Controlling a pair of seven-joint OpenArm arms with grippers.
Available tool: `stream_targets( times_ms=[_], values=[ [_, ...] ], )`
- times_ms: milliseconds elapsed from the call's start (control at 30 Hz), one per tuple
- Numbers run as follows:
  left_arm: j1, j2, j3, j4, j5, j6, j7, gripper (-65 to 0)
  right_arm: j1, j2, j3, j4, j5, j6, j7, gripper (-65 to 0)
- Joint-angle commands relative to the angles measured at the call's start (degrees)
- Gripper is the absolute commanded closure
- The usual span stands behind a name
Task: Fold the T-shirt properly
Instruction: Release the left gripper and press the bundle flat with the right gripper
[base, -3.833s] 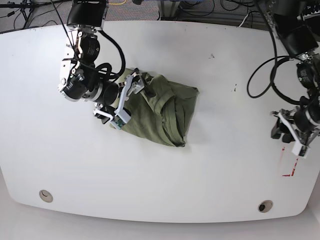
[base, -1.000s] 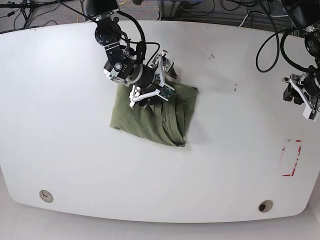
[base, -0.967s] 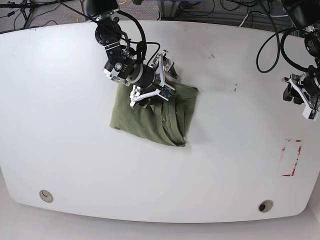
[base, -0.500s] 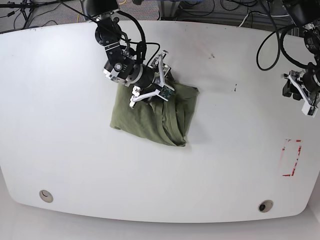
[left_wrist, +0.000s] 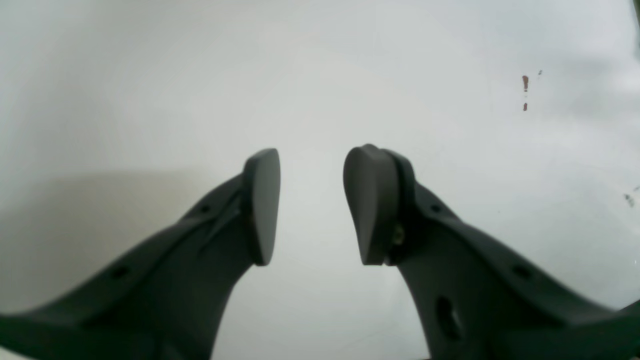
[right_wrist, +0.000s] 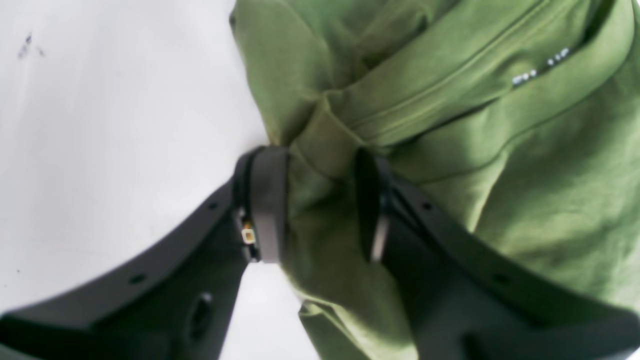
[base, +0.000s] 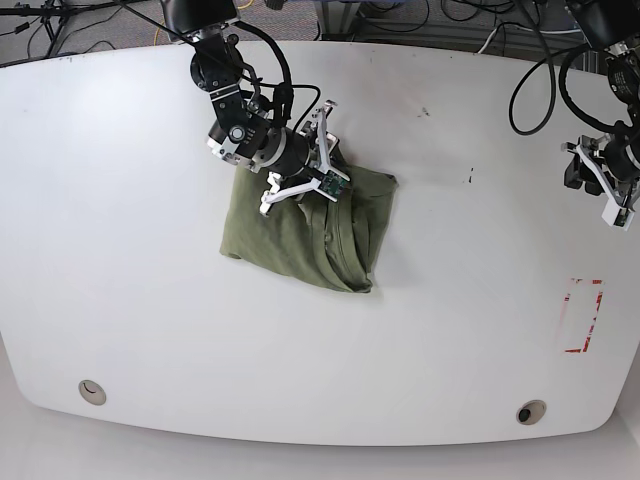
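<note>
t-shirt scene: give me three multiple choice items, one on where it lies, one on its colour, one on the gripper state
1. Where is the T-shirt?
A. mid-table, under the right gripper
B. beside the left gripper
C. on the floor

2. Its colour?
A. navy
B. olive green
C. white

3. The right gripper:
A. open above bare table
B. out of view
C. pinching a fold of cloth

Answers:
1 A, the base view shows it bunched there on the table.
2 B, both views show green.
3 C, cloth sits between both fingers; the left gripper is open and empty.
</note>
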Motion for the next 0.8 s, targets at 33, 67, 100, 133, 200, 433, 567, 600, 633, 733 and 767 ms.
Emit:
stream_targets(
  times_ms=[33, 67, 100, 133, 200, 433, 567, 600, 633, 733, 767],
  values=[
    [-0.48, -1.18, -0.42, 1.03, -0.84, -0.06, -1.06, -23.9, 0.69, -0.14, 0.05, 1.09, 0.81, -0.07, 1.26, -11.9],
    [-0.48, -1.18, -0.42, 1.03, -0.84, -0.06, -1.06, -23.9, 0.69, -0.14, 0.05, 1.09, 0.81, -0.07, 1.26, -8.4],
    [-0.48, -1.18, -0.42, 1.03, -0.84, -0.06, -1.06, -23.9, 0.69, -0.14, 0.05, 1.0, 0.63, -0.07, 1.26, -5.4],
    [-0.48, -1.18, -0.42, 1.03, -0.84, -0.06, -1.06, -23.9, 0.69, -0.14, 0.05, 1.0, 0.54, -0.07, 1.26, -2.2],
    [-0.39, -1.18, -0.42, 1.03, -0.84, -0.06, -1.06, -23.9, 0.78, -0.23, 0.05, 1.0, 0.28, -0.07, 1.26, 0.0],
    [-0.04, -1.27, -0.42, 1.03, -0.84, -0.06, -1.15, -23.9, 0.6, -0.23, 0.14, 1.26, 0.54, -0.07, 1.26, 0.0],
    [-0.04, -1.27, -0.42, 1.03, -0.84, -0.06, -1.15, -23.9, 0.16, -0.23, 0.14, 3.11, 0.81, -0.07, 1.08, 0.0],
    [-0.04, -1.27, -0.42, 1.03, -0.84, -0.06, -1.15, -23.9, -0.01, -0.23, 0.14, 3.55, 0.81, -0.07, 1.08, 0.0],
    [-0.04, -1.27, -0.42, 1.03, -0.84, -0.06, -1.15, -23.9, -0.36, -0.23, 0.14, 4.52, 0.72, -0.07, 1.08, 0.0],
    [-0.04, -1.27, -0.42, 1.03, -0.84, -0.06, -1.15, -23.9, -0.98, -0.58, 0.14, 7.07, 0.37, -0.07, 0.73, 0.0],
    [-0.04, -1.27, -0.42, 1.03, -0.84, -0.06, -1.15, -23.9, -1.07, -0.58, 0.14, 7.68, 0.37, -0.07, 0.38, 0.0]
  ],
)
